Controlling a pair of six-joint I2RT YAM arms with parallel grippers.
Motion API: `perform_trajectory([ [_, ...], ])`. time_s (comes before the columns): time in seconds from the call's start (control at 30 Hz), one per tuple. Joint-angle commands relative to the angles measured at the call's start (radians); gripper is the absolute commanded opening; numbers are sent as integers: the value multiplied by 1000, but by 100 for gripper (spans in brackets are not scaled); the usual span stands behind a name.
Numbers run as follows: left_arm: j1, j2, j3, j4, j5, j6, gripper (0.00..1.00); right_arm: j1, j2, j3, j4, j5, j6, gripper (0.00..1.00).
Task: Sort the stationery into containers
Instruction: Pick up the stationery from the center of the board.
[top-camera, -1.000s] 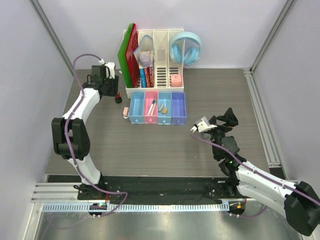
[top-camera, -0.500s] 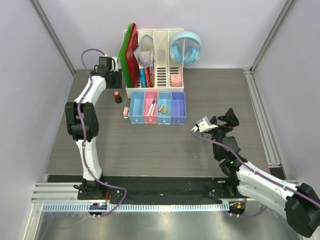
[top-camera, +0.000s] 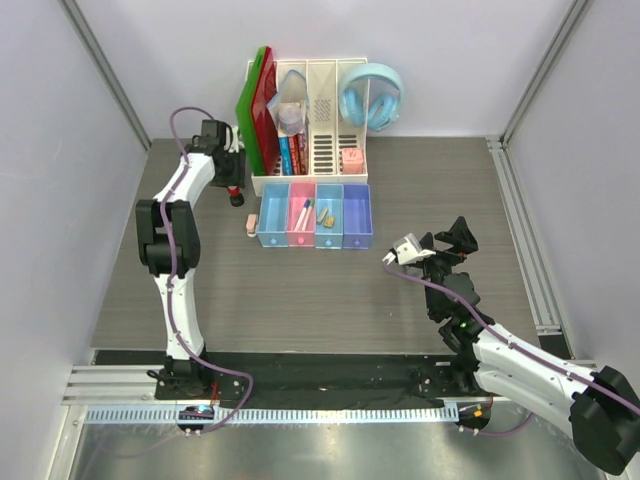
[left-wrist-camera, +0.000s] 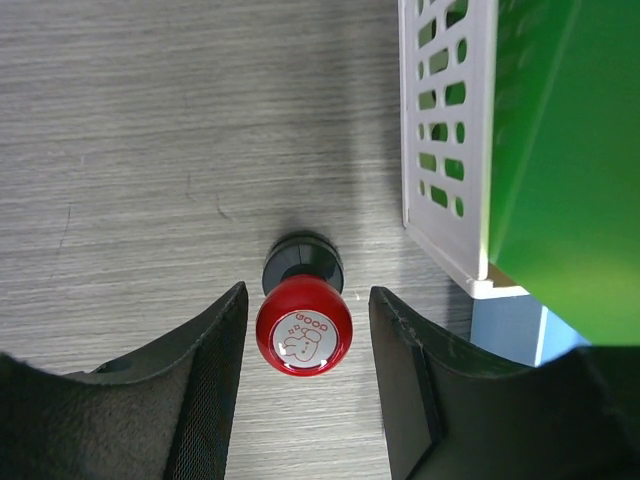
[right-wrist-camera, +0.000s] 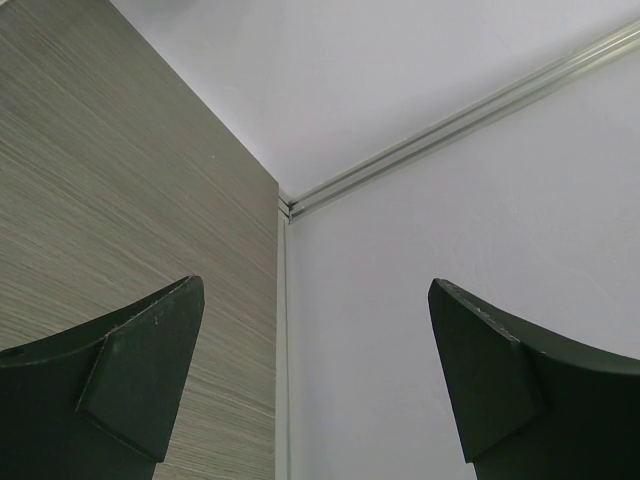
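The black stamp with a red top stands upright on the table beside the white file organizer. My left gripper is open above it, one finger on each side, neither touching. In the top view the left gripper is at the far left, over the stamp. The pink clip lies left of the four joined trays. Two markers lie in the pink tray and tan erasers in the third tray. My right gripper is open and empty, and its view faces the wall.
The white file organizer stands behind the trays with books, green and red folders and light blue headphones. A corner of the first light blue tray shows by my left gripper. A metal rail runs along the right edge.
My left gripper has come down beside the organizer and now straddles the stamp. The right arm has not moved.
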Motion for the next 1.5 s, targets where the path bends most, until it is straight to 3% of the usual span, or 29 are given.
perform_trajectory([
  [0.0, 6, -3, 11, -14, 16, 36, 52, -5, 7, 9, 39, -3, 18, 99],
  [0.2, 5, -11, 7, -15, 18, 38, 49, -2, 7, 7, 37, 0, 16, 99],
  [0.3, 5, -9, 4, -15, 26, 36, 39, -4, 10, 9, 39, 1, 16, 99],
  [0.53, 5, 8, 4, -37, 20, 45, 0, -4, 8, 7, 37, 1, 12, 99],
  [0.67, 6, -31, -28, -64, 18, 55, 0, -4, 11, 9, 5, -6, 22, 99],
  [1.0, 5, -281, -140, -186, 115, 101, 0, -56, 86, 151, -414, -129, 240, 100],
  [1.17, -10, -386, -187, -224, 182, 122, 0, -111, 134, 220, -495, -207, 303, 100],
  [1.47, -139, -413, -135, -270, 204, 124, 0, -273, 290, 415, -647, -416, 453, 100],
])
